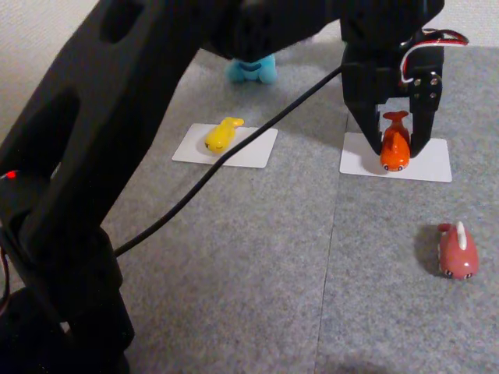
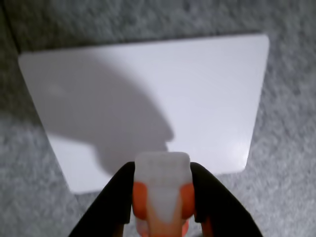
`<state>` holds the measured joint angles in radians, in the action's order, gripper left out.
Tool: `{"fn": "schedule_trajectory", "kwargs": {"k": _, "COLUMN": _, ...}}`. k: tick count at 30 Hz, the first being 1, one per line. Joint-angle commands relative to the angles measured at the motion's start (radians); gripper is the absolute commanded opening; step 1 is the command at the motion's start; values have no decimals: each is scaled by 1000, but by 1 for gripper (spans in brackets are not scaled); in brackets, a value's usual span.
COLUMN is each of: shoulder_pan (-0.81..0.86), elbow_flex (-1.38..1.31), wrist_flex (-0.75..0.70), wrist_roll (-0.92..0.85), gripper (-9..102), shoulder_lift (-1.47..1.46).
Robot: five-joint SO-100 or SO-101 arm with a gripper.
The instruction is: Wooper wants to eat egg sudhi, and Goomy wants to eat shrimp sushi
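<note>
Your fingers [image 1: 395,148] are closed on the shrimp [image 1: 395,146], one black finger on each flank, with its head pointing down and its tail up between them. It hangs just over the white card [image 1: 433,166] below the fingers; whether its nose touches the card you cannot tell. In the wrist view the fingers [image 2: 162,190] pinch the shrimp [image 2: 183,200] across its orange sides, white belly facing the camera, card [image 2: 212,89] spread out beyond the tips.

The toy looks like hard, smooth plastic: light, stiff, probably slippery, so it may twist or squirt out if squeezed on the taper. Hold it across the widest part of the body, not the tail.

The egg [image 1: 222,134] lies on another card [image 1: 253,152] well off to one side of the fingers. Wooper [image 1: 251,70] sits beyond it. A dark red fish [image 1: 457,253] lies on the grey mat [image 1: 257,273], nearer the camera than the fingers.
</note>
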<state>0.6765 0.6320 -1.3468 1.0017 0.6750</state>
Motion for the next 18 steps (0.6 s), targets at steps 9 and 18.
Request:
{"fn": "schedule_trajectory", "kwargs": {"k": 9, "shoulder_pan": -34, "elbow_flex": -94, "wrist_flex": 61, "wrist_roll": 11, "gripper": 10, "shoulder_lift": -12}}
{"fn": "schedule_trajectory", "kwargs": {"k": 18, "shoulder_pan": -32, "elbow_flex": -94, "wrist_flex": 57, "wrist_roll": 11, "gripper": 24, "shoulder_lift": -11}}
